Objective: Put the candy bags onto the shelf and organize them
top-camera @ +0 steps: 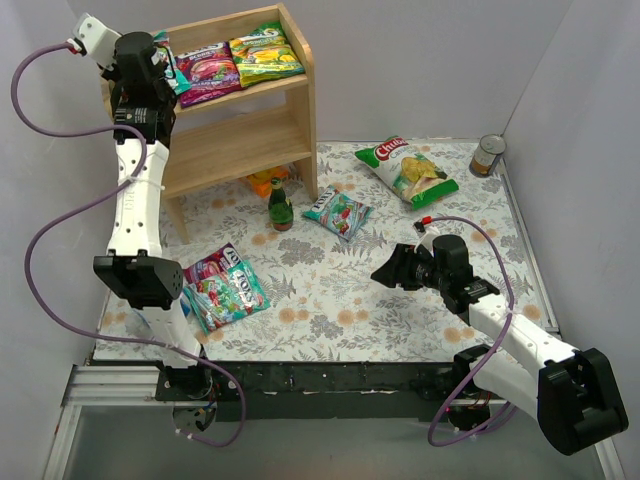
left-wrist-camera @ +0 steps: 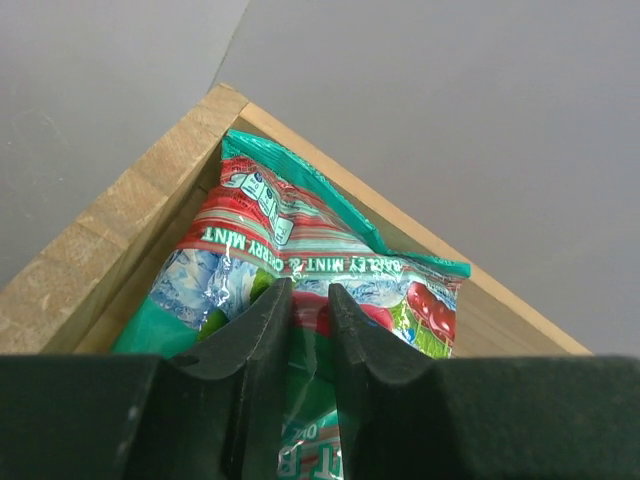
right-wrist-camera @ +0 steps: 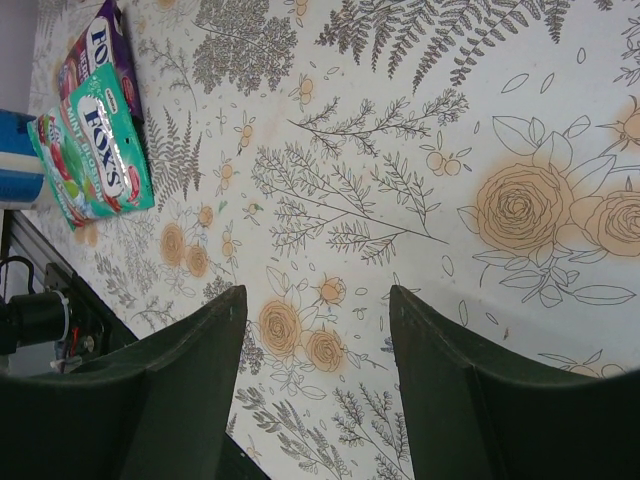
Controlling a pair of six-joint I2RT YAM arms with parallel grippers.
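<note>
The wooden shelf (top-camera: 240,140) stands at the back left. On its top tier lie a magenta candy bag (top-camera: 207,68) and a yellow-green one (top-camera: 265,55). My left gripper (top-camera: 162,68) is over the tier's left corner. In the left wrist view, the gripper (left-wrist-camera: 310,300) is shut on a teal candy bag (left-wrist-camera: 300,240) lying in the shelf's corner (left-wrist-camera: 110,230). On the table, a teal bag (top-camera: 337,213) lies mid-table. Another teal bag (top-camera: 232,295) overlaps a magenta one (top-camera: 207,268) at the front left. My right gripper (top-camera: 385,272) is open and empty above the cloth; its view (right-wrist-camera: 318,300) shows that pair (right-wrist-camera: 100,150).
A white-and-green chip bag (top-camera: 407,170) lies at the back right, with a tin can (top-camera: 488,155) in the far right corner. A green bottle (top-camera: 280,207) stands in front of the shelf. An orange item (top-camera: 265,183) lies by the shelf's foot.
</note>
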